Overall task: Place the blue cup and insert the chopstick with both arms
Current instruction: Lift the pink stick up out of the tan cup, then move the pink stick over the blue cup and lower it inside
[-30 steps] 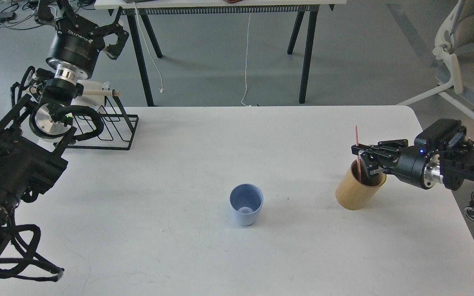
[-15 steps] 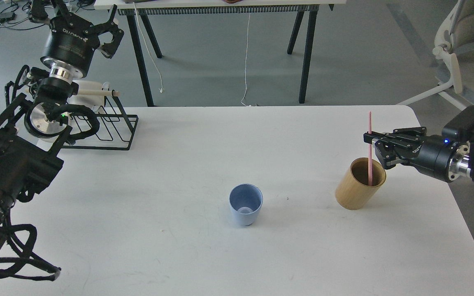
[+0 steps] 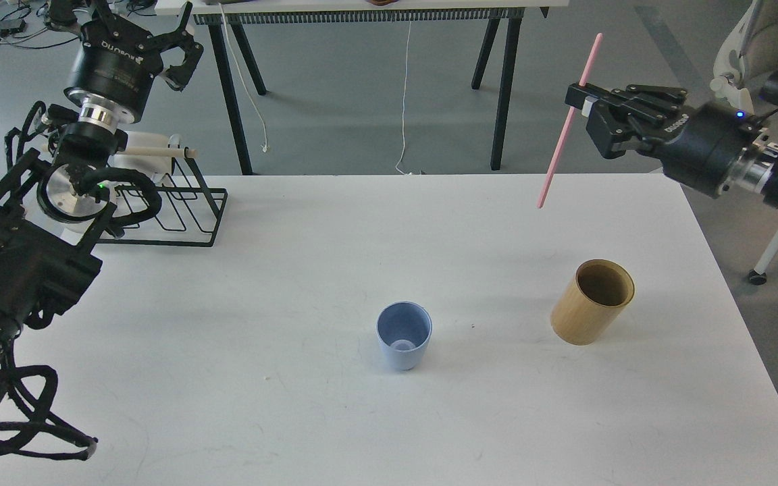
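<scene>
The pale blue cup [image 3: 404,334] stands upright and empty on the white table [image 3: 294,270], near the middle. My right gripper [image 3: 583,102] is raised high at the upper right and is shut on the pink chopstick [image 3: 568,123], which hangs slanted in the air, its lower tip well above the table. The tan wooden holder [image 3: 592,301] stands empty to the right of the cup. My left gripper [image 3: 176,42] is open and empty, held high at the far left above the black wire rack [image 3: 173,202].
The wire rack with its pale wooden rod [image 3: 156,153] stands at the table's back left corner. A black-legged table [image 3: 362,13] stands behind. An office chair [image 3: 767,74] is at the right, close to my right arm.
My right gripper has lifted the pink chopstick up out of the tan holder and carried it high. The chopstick now slants. The left arm barely shifted.
</scene>
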`<state>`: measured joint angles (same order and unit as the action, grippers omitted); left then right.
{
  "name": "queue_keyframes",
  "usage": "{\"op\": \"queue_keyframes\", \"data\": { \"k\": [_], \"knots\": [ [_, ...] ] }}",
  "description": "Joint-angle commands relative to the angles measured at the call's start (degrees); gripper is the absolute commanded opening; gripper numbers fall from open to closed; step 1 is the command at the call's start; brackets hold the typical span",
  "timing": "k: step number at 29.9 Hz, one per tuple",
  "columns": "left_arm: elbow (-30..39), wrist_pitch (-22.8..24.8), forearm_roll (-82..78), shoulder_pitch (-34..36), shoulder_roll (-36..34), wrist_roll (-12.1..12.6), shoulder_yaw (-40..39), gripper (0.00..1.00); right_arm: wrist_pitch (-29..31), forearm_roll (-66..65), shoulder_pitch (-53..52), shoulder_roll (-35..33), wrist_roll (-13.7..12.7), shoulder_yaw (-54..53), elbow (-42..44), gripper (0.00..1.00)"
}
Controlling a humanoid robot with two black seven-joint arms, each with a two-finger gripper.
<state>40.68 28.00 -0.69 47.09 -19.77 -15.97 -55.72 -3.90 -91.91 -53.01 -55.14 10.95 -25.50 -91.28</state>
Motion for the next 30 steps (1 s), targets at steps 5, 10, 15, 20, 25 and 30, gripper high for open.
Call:
{"op": "queue_keyframes", "data": {
  "k": [5, 10, 15, 20, 25, 30],
  "knots": [
    [0.0, 0.0, 0.0, 0.1, -0.9, 0.1, 0.2, 0.99, 2.5, 0.1, 0.6, 13.9, -1.6, 2.5, 0.3, 0.01],
    [0.0, 0.0, 0.0, -0.1, -0.9, 0.0, 0.3, 0.99, 3.0, -0.5, 1.0, 18.0, -2.0, 7.8, 1.8, 0.01],
    [0.0, 0.0, 0.0, -0.3, -0.8, -0.2, 0.4, 0.99, 3.0, -0.5, 2.0, 19.6, -2.0, 9.7, 3.7, 0.01],
    [0.0, 0.0, 0.0, -0.2, -0.6, -0.1, 0.6, 0.99, 3.0, -0.4, 2.8, 22.1, -1.9, 9.7, 5.6, 0.01],
    [0.0, 0.0, 0.0, -0.2, -0.8, -0.1, 0.7, 0.99, 3.0, -0.4, 3.8, 25.0, -1.9, 9.7, 6.8, 0.01],
    [-0.1, 0.0, 0.0, -0.2, -1.0, -0.1, 0.7, 0.99, 3.0, -0.5, 5.0, 26.8, -1.9, 9.8, 8.6, 0.01]
  ]
}}
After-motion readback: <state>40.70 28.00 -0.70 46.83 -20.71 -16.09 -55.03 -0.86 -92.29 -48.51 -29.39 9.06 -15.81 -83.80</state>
